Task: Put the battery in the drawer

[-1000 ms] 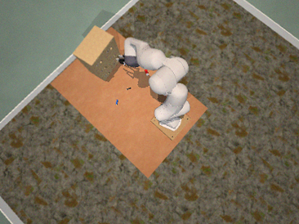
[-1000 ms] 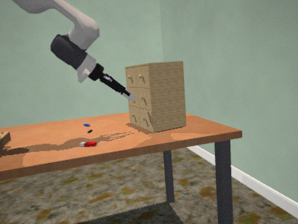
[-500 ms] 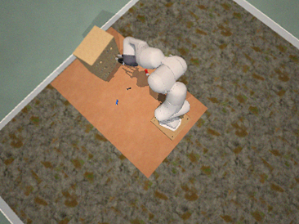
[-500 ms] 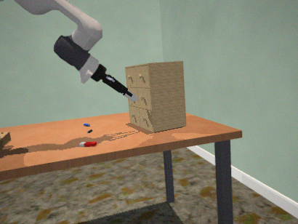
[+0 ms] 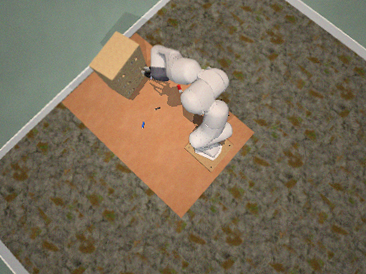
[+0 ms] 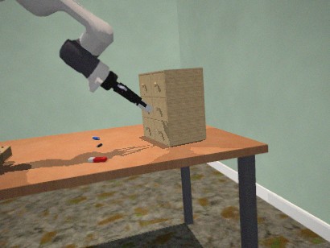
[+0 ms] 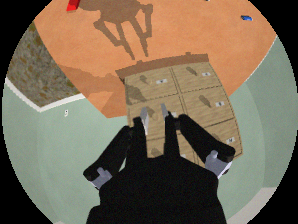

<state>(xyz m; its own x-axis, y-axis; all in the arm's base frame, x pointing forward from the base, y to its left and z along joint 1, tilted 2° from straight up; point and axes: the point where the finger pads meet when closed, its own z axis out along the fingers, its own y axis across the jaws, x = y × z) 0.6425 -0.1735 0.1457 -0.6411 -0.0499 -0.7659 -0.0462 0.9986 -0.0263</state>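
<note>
The gripper (image 6: 147, 108) is at the front of the small chest (image 6: 183, 106), its fingertips at a middle-row drawer knob; it looks touching, though contact is too small to confirm. The fingers are narrowed to a slim gap and clasp nothing that shows; whether they are around the knob, I cannot tell. No drawer looks pulled out from the chest, and the letters on the fronts are unreadable.

The step in hand appears to be opening a drawer. The likely AA battery, a small dark cylinder (image 5: 157, 108), lies on the table (image 6: 225, 141) in front of the chest, with a blue item (image 5: 143, 124) beyond it and a red-and-white item (image 6: 97, 159) apart.

Next the gripper moves further in toward the chest, before a short, straight pull, stopping well short of half the tray's length.
</note>
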